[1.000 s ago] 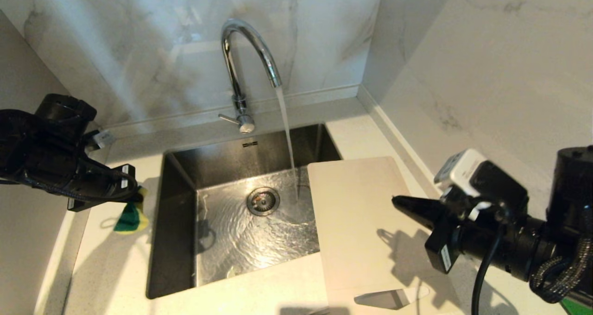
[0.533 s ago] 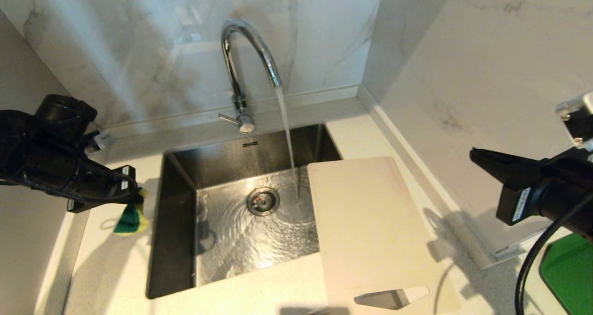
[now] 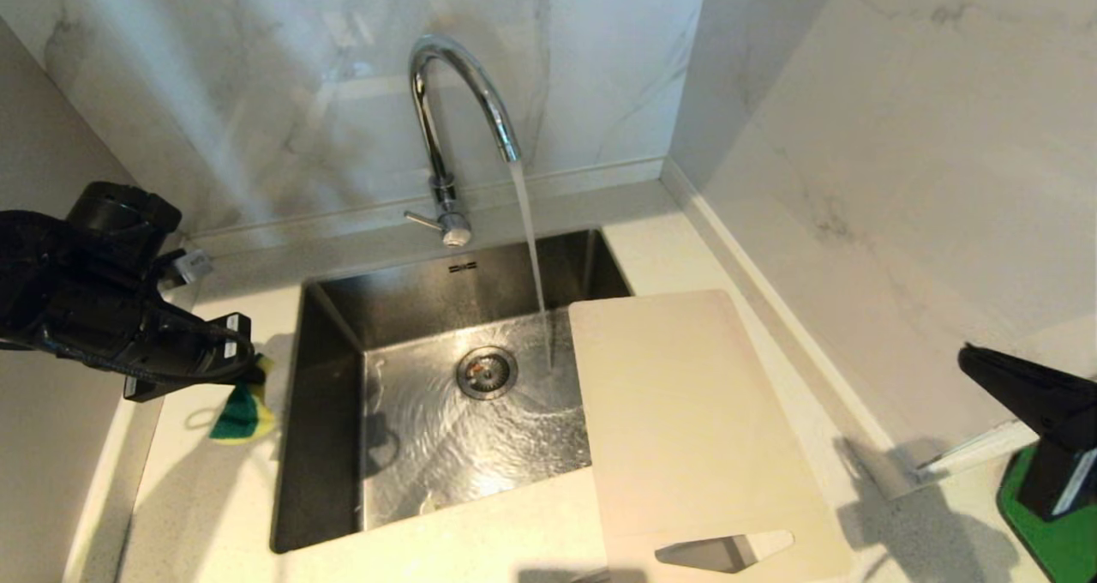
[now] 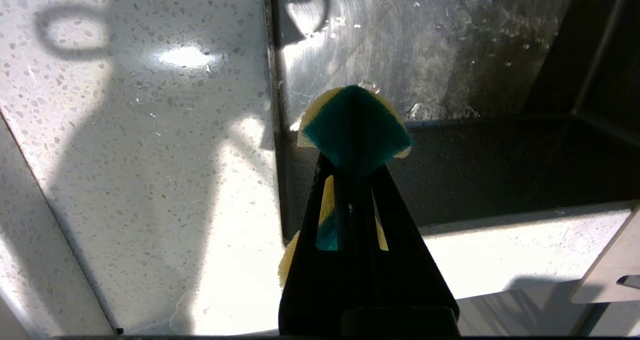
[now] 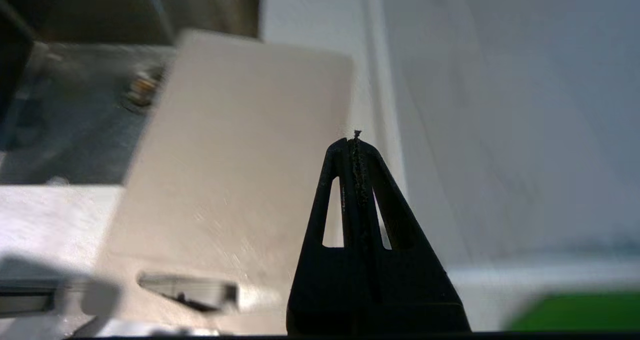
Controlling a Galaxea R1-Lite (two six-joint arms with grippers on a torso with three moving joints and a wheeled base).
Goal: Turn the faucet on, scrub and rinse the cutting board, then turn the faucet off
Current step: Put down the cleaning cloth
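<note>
From the head view, I see the faucet [image 3: 454,129] running and the cutting board [image 3: 686,420] partly over the sink [image 3: 330,326]; I judge it stiff and slippery, best gripped at its handle cutout. In the left wrist view, my left gripper [image 4: 352,155] is clamped on the sponge [image 4: 352,130]. In the right wrist view, my right gripper [image 5: 354,142] is closed and empty, to the right of the board.

One faucet [image 3: 454,120], one cutting board [image 3: 686,420], one sponge [image 3: 242,410], one sink [image 3: 330,343], two end effectors.

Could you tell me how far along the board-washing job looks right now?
Done: the faucet is on, with water running into the sink. In hand: the left end effector grips a sponge by the sink's left rim. Left: the cutting board lies untouched across the sink's right edge; scrubbing, rinsing and shutting off remain. The right end effector is shut and empty.
</note>
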